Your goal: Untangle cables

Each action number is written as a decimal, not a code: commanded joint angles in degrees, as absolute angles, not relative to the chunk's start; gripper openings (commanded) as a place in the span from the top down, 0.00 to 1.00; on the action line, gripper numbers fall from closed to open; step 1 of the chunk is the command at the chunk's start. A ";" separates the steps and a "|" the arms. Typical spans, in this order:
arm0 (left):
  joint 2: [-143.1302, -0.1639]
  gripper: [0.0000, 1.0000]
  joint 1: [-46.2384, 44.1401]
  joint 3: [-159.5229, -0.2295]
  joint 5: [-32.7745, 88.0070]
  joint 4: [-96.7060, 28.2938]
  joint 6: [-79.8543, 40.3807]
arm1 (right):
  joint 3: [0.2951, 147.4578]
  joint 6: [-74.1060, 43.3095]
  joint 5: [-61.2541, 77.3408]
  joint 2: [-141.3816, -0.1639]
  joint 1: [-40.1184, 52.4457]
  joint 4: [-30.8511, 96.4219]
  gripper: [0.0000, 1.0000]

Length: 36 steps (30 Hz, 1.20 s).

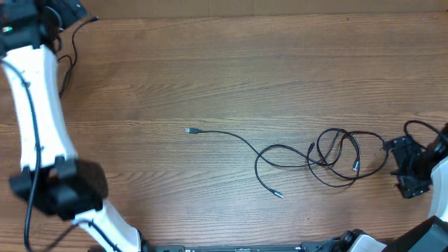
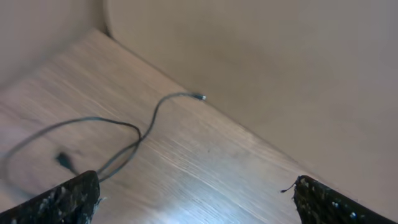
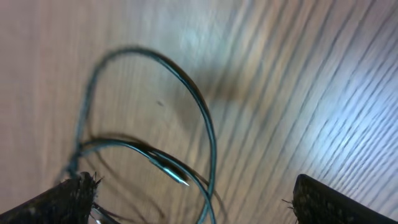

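**A:** Closest to the lens on the left wrist, what was there?

**B:** The left gripper point(image 2: 198, 190). Its fingers were spread wide at the two bottom corners, with only empty air between them. It had hold of nothing.

**A:** And past it?

**B:** One strand of the cables point(image 2: 153, 115) curved across the wood, well apart from the fingers. Its small plug point(image 2: 199, 96) lay close to the table's far edge. Beyond that edge was a plain beige wall point(image 2: 280, 56).

**A:** The right side?

**B:** The right gripper point(image 3: 189, 190) was spread just as wide and gripped nothing. Just ahead of it the cables arched in a loop. Lower strands ran close by the finger on the view's left, and I couldn't tell whether they touched it.

**A:** And from overhead?

**B:** The right gripper sat at the table's right edge, just beside the tangle. The cables lay in overlapping loops right of centre. One strand trailed left to a silver plug point(image 1: 189, 130) near the middle, and another ended lower down in a second plug point(image 1: 278, 194). The left arm point(image 1: 35, 119) was well apart at the left edge, and its gripper was up in the top corner.
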<state>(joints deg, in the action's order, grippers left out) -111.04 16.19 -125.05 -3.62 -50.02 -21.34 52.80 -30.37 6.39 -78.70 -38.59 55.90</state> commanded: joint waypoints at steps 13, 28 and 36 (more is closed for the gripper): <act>-85.01 0.00 16.10 -119.79 -1.80 -76.25 -23.40 | 62.43 -27.35 18.00 -70.39 -38.59 57.21 0.00; -47.03 0.00 16.10 -72.93 5.98 -67.22 -22.26 | 62.22 -25.02 19.53 -70.41 -38.59 59.31 0.00; -44.77 0.01 16.10 -65.23 5.82 -72.18 -22.28 | 62.22 -25.02 19.51 -70.41 -38.59 59.31 0.00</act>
<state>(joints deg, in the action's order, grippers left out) -44.51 16.21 -66.81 4.82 -72.01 -22.52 61.34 -25.80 19.14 -71.29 -38.59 59.59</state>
